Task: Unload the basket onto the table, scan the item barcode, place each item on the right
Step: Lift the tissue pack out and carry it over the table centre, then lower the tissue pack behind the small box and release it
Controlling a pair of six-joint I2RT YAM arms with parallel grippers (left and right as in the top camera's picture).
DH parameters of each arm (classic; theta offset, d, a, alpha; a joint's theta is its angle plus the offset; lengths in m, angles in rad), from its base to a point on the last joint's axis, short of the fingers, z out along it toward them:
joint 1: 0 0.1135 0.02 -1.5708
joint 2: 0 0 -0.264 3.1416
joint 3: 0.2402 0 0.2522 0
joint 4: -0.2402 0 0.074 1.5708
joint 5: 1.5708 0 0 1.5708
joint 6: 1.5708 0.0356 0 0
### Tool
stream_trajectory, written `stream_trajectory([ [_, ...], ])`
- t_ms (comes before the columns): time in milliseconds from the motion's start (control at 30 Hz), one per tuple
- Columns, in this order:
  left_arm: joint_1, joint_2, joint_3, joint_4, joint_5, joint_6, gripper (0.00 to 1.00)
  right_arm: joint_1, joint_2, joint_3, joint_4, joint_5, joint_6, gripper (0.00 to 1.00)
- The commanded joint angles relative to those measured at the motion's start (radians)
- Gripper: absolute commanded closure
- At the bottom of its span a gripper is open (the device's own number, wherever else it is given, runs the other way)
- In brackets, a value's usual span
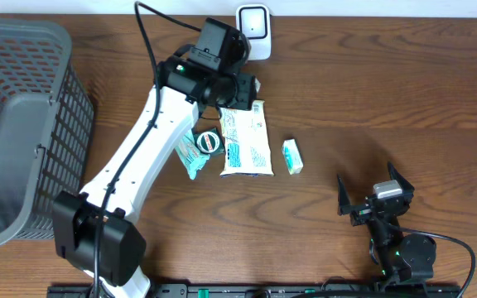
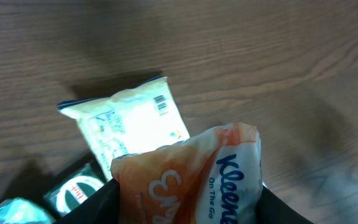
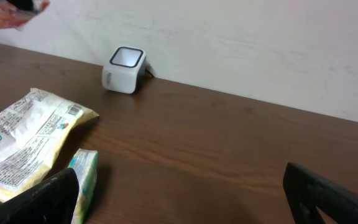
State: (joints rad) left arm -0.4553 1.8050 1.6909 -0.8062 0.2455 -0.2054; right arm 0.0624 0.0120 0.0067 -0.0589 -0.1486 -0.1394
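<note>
Brown wood-grain tabletop (image 1: 387, 83) fills the overhead view. The left claw (image 2: 188, 205) is partly closed on an orange-and-white Kleenex tissue pack (image 2: 191, 174), which sits clamped between its two dark fingers (image 2: 98, 202) above the table. A white cube-shaped barcode scanner (image 1: 253, 25) stands at 12 o'clock from that claw, and a flat white printed pouch (image 1: 245, 139) lies at 6 o'clock. From overhead the wrist hides the pack. In the left wrist view its lower end is cut off, and in the right wrist view it is an orange blur (image 3: 5, 12). The right claw (image 1: 377, 194) rests at 4 o'clock, jaws wide apart and holding nothing.
</note>
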Motion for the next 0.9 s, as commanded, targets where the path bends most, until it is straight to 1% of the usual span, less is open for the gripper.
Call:
stream_trajectory([
  [0, -0.022, 0.034, -0.006, 0.008, 0.004, 0.002, 0.49, 0.007, -0.005, -0.001, -0.004, 0.000, 0.011, 0.01],
  [500, -0.090, 0.098, -0.006, 0.087, 0.005, 0.002, 0.49, 0.007, -0.005, -0.001, -0.004, 0.000, 0.011, 0.01],
  [867, -0.140, 0.216, -0.006, 0.150, 0.005, -0.018, 0.49, 0.007, -0.005, -0.001, -0.004, 0.000, 0.011, 0.01],
])
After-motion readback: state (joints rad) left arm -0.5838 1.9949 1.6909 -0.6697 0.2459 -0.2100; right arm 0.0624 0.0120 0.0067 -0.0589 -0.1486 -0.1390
